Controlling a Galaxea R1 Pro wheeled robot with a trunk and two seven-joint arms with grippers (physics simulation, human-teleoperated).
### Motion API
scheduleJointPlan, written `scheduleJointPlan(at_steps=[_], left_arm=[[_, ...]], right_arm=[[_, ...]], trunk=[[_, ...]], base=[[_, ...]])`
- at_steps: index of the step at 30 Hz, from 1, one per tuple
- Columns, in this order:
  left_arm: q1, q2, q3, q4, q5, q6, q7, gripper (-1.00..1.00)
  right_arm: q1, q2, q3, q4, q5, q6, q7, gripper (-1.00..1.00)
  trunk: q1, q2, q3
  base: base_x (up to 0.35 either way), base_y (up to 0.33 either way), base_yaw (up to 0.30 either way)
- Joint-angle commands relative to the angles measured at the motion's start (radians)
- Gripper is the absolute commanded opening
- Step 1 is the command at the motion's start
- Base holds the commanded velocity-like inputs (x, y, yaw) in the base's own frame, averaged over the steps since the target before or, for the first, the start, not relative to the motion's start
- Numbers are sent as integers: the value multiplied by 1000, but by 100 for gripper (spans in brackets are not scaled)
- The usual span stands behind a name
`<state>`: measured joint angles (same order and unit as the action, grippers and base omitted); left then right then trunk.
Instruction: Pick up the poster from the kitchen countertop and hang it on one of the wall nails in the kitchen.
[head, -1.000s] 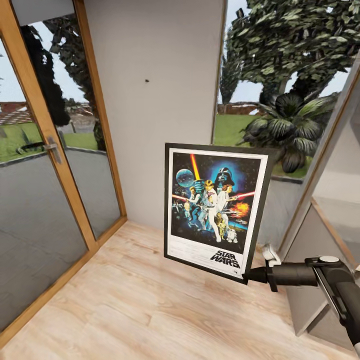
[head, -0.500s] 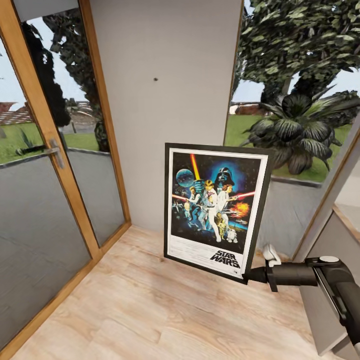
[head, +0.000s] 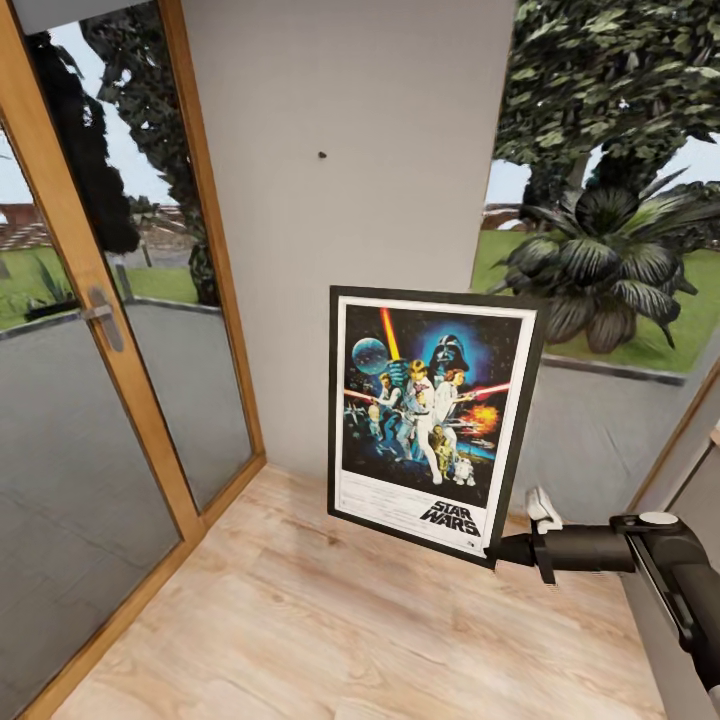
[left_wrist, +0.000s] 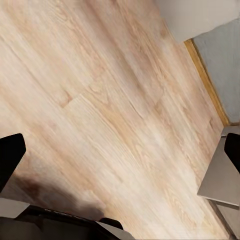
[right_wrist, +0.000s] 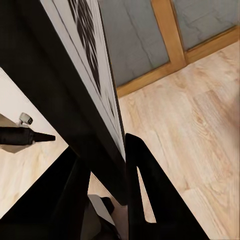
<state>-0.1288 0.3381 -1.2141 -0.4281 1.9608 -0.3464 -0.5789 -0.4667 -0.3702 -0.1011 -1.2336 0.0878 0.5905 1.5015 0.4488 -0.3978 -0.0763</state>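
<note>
Right gripper (head: 497, 550): black, closed on the lower right corner of the poster (head: 430, 420), held upright above pale wood-plank floor (head: 350, 630), in front of a plain grey wall (head: 350, 200). Poster: rectangular, black frame, white border, glossy print. Wall nail (head: 322, 155): small dark stud, above the poster. Right wrist view: frame edge-on between dark fingers (right_wrist: 145, 185). Left gripper (left_wrist: 120, 165): black tips spread wide, holding nothing, over floor planks

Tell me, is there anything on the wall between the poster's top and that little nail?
No. In the head view, only bare grey wall lies between the poster, held by the right gripper, and the nail above it.
</note>
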Motion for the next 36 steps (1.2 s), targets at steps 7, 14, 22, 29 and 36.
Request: scheduleJointPlan(at_steps=[7, 14, 22, 29, 36], left_arm=[[-2, 1, -9, -1, 10, -5, -3, 100], [-2, 2, -4, 12, 5, -5, -6, 100], [-2, 7, -4, 183, -91, -7, -100, 100], [-2, -10, -5, 223, -131, -11, -180, 100], [-2, -17, -5, 230, -253, -26, -191, 100]], right_arm=[[0, 0, -2, -1, 7, 11, 8, -100], [-6, 45, -5, -61, 7, 17, 6, -100], [-140, 152, -5, -145, 11, 144, 5, -100], [-272, 204, -4, -148, 18, 243, 2, -100], [-456, 219, 81, -110, 22, 334, -131, -100]], trunk=[[1, -2, -2], [1, -2, -2], [1, -2, -2], [1, -2, -2], [1, -2, -2]], base=[[327, 125, 0], [203, 61, 0], [3, 1, 0], [0, 0, 0], [0, 0, 0]])
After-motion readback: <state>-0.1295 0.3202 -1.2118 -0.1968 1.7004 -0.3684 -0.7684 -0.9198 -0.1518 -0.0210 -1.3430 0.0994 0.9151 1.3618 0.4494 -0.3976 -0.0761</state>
